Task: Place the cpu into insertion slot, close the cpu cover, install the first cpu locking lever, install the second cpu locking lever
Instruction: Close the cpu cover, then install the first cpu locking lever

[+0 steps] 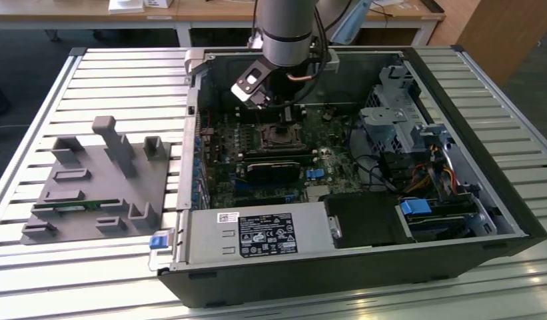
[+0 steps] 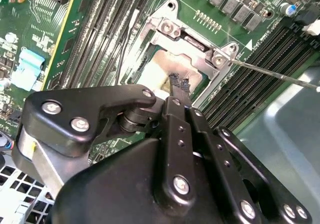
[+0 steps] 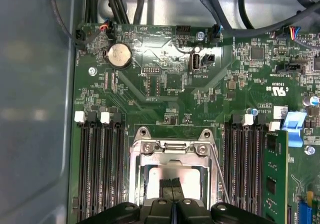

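Note:
The cpu (image 3: 172, 173) lies flat in the insertion slot (image 1: 278, 137), its dull silver top showing through the window of the cpu cover (image 3: 150, 149). The cover is down over the chip in both wrist views, cpu (image 2: 162, 64), cover (image 2: 192, 39). My gripper (image 3: 171, 182) is shut, fingertips (image 2: 178, 82) together just above the chip's top with nothing between them. A thin locking lever (image 2: 272, 73) sticks out from the socket's corner, unlatched; a second lever (image 3: 220, 176) runs beside the cover. In the exterior view my gripper (image 1: 288, 117) hangs over the socket.
Memory slots (image 3: 97, 169) flank the socket on both sides. A black block (image 1: 273, 168) sits just in front of the socket, the power supply (image 1: 255, 233) at the case front, drive cages (image 1: 398, 113) on the exterior view's right. A grey fixture (image 1: 95, 180) stands outside the case.

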`<state>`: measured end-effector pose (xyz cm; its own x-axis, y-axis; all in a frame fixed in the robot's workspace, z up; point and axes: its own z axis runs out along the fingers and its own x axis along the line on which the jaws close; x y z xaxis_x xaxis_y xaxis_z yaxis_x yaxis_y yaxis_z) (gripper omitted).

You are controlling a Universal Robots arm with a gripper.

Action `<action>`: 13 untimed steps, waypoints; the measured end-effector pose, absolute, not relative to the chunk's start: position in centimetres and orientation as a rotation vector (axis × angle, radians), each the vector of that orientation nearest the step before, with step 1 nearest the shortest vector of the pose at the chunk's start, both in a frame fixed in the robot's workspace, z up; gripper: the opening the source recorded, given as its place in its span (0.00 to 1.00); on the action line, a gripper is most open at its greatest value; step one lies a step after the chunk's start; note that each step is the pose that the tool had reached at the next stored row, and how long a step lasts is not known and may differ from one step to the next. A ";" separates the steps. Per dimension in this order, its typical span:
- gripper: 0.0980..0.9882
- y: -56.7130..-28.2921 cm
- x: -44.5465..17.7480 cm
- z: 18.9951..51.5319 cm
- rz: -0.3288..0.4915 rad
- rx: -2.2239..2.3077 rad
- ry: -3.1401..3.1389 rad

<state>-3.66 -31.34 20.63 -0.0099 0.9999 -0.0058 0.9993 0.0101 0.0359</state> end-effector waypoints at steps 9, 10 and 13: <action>0.01 -31.3 -3.6 20.7 0.033 2.190 2.211; 0.01 -31.3 -3.6 20.7 0.034 2.190 2.211; 0.01 -31.3 -3.6 20.8 0.033 2.190 2.211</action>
